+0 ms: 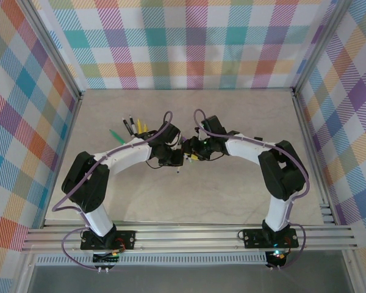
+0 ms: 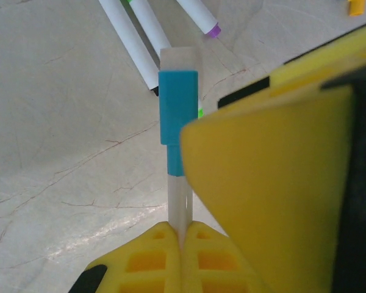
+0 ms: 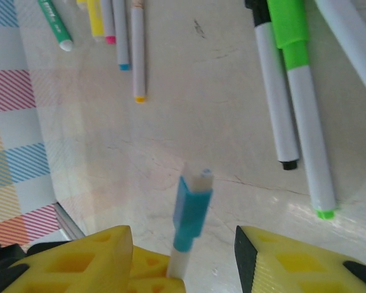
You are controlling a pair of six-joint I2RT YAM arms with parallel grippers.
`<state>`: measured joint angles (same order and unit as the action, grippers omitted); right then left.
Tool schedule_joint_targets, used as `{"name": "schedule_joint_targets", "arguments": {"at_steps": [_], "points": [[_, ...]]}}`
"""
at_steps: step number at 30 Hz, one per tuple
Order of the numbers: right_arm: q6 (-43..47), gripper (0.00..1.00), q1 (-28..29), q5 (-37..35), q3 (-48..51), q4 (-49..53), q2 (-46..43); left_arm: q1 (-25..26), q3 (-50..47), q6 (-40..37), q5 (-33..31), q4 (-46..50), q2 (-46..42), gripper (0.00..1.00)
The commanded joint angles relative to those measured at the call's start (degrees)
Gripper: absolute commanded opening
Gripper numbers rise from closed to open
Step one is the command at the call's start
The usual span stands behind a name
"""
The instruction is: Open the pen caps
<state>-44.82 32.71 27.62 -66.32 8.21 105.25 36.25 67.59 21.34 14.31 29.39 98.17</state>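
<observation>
Blocking half the left wrist view, a finger of the right gripper (image 3: 182,241) hides the surface (image 2: 61,152) behind. Meanwhile the left gripper (image 2: 182,235) is clamped on a white pen (image 2: 178,201), barrel end buried, blue pen cap (image 2: 178,107) pointing straight outward above the surface; right jaws stand apart, flanking it.

Nine thin marker pens (image 3: 138,55) are counted in the right wrist view. Five are seen in a row at the upper left: one all-green pen (image 3: 53,21), one all-yellow pen (image 3: 95,18), one pink-tipped pale pen (image 3: 109,24), one blue-tipped pale pen (image 3: 121,36) and one orange-tipped pale pen (image 3: 138,67). Three are seen at the upper right: one black-tipped white pen (image 3: 276,97), one green-capped white pen (image 3: 308,134) and one white barrel (image 3: 352,43) cut by the frame edge. One upright white-barrelled pen (image 3: 178,264) with one blue plastic cap (image 3: 192,210) is seen at the lower centre.
</observation>
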Motion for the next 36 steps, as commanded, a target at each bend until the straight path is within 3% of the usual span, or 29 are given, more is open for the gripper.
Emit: {"name": "schedule_joint_targets", "arguments": {"at_steps": [1,7,8,10,11,15,18,22,29,32,33,36], "points": [[-1.9,0.49,0.6,2.7,-1.9,-2.4,2.5,0.3,-0.8,-1.0,1.4,-0.1,-2.5,0.00],[-2.5,0.45,1.4,2.4,-4.1,-2.2,4.9,0.3,-0.7,-1.1,2.4,0.2,-3.5,0.00],[-2.5,0.39,1.4,2.4,-4.5,-2.1,5.2,0.4,-0.8,-1.2,2.6,0.2,-3.6,0.00],[-2.8,0.07,1.4,2.3,-5.2,-1.9,5.5,0.4,-0.9,-1.4,2.5,0.6,-3.8,0.00],[-2.9,0.00,1.4,1.8,-5.2,-1.8,5.3,0.3,-0.9,-1.5,2.4,0.9,-3.8,0.00],[-2.7,0.00,1.5,1.3,-4.8,-1.8,3.7,0.4,-1.2,-1.6,2.1,1.3,-3.4,0.00],[-2.9,0.00,1.7,1.3,-4.4,-1.8,2.7,0.4,-1.7,-1.0,1.9,0.3,-2.8,0.23],[-3.3,0.00,2.4,1.4,-4.0,-2.1,1.8,0.7,-1.4,-0.3,2.1,-0.7,-1.6,0.29],[-4.7,0.00,3.0,1.8,-2.7,-3.5,1.1,1.2,-0.3,0.4,1.3,-0.4,0.2,0.27],[-5.6,0.00,3.1,2.7,-2.3,-4.6,1.3,1.4,-0.3,0.6,0.5,-0.2,0.2,0.12],[-5.6,0.00,3.1,2.5,-2.2,-4.6,1.3,1.4,-0.3,0.5,0.1,0.1,0.3,0.02],[-4.7,0.00,3.1,1.5,-2.6,-3.3,1.5,1.5,-1.2,0.6,-0.3,-0.1,-0.8,0.00]]}}
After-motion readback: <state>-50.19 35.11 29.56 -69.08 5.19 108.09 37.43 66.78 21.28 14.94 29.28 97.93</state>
